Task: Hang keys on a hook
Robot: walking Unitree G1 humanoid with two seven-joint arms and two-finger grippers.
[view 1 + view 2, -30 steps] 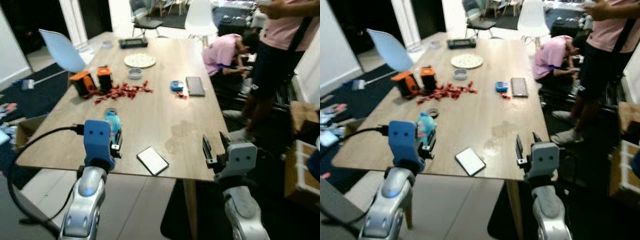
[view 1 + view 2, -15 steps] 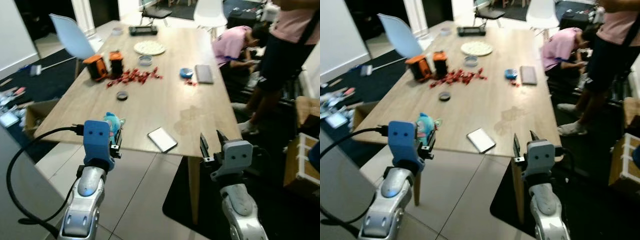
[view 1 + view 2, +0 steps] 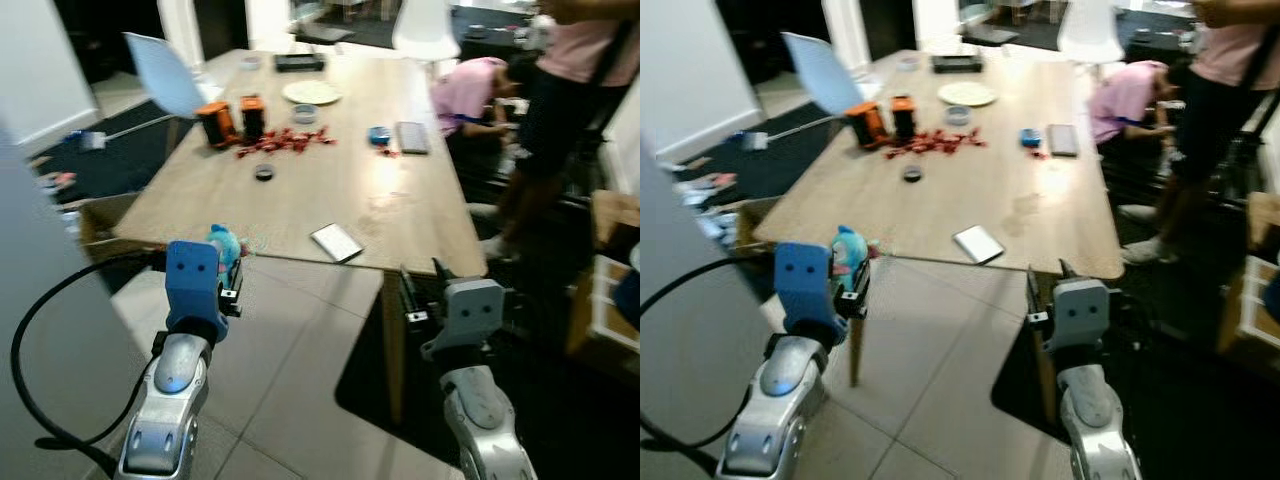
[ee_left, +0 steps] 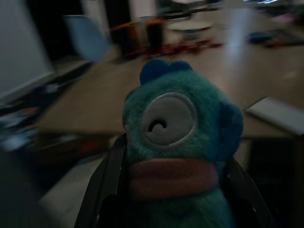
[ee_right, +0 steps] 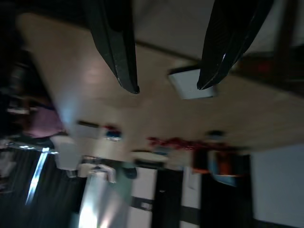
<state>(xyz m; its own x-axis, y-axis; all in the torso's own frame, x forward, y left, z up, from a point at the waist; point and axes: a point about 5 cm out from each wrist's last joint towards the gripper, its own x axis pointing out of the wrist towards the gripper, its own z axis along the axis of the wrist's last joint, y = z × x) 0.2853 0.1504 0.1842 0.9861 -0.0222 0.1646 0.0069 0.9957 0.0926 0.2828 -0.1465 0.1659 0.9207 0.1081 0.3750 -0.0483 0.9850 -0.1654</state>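
Observation:
A teal plush toy with a pink band point(image 4: 175, 142), apparently the key fob, sits between the fingers of my left gripper point(image 3: 233, 268), which is shut on it. The gripper is raised in front of me, over the tiled floor, short of the table's near left corner. The keys themselves are hidden. My right gripper point(image 3: 420, 284) is held up at the same height near the table's right leg. Its two black fingers point(image 5: 118, 52) stand apart with nothing between them.
The wooden table point(image 3: 300, 205) ahead carries a white card point(image 3: 337, 241), orange containers point(image 3: 220, 122) and red bits point(image 3: 285, 142). A seated person point(image 3: 480, 85) and a standing person point(image 3: 570, 100) are on the right. A pale wall panel point(image 3: 40, 300) is close on my left, a cardboard box point(image 3: 95, 215) beyond it.
The whole view has pulled back from the table, which now lies farther off with tiled floor in front. A pale wall panel has come in at the left. Both grippers stand as before.

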